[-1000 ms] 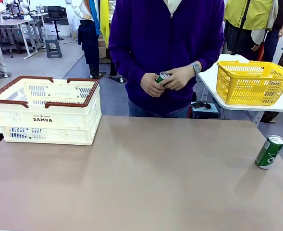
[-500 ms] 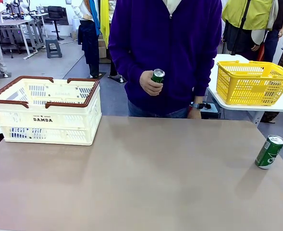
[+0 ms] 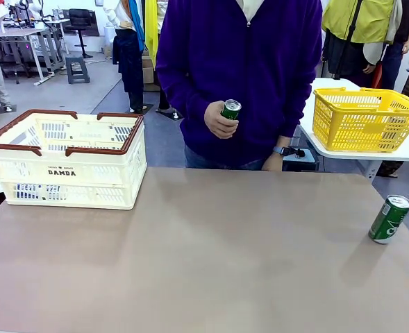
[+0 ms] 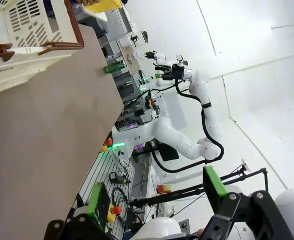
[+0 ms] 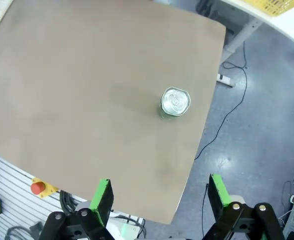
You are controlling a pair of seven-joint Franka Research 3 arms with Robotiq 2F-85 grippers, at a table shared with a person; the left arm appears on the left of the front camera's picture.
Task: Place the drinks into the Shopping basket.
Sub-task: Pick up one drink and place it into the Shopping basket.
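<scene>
Front view: your green can (image 3: 389, 219) stands far right on the table (image 3: 204, 263); person's hand (image 3: 218, 123) holds second can (image 3: 230, 109). Fingers released on left gripper (image 4: 155, 194), right gripper (image 5: 159, 191).

Black "DAMDA" print on Shopping basket (image 3: 65, 172) side, green can lettering unreadable

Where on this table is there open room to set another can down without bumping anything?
The whole middle of the table is bare, from the Shopping basket at the far left corner across to the green can standing near the right edge. The near side is free too. Crowded only right beside the basket and around that can.
</scene>
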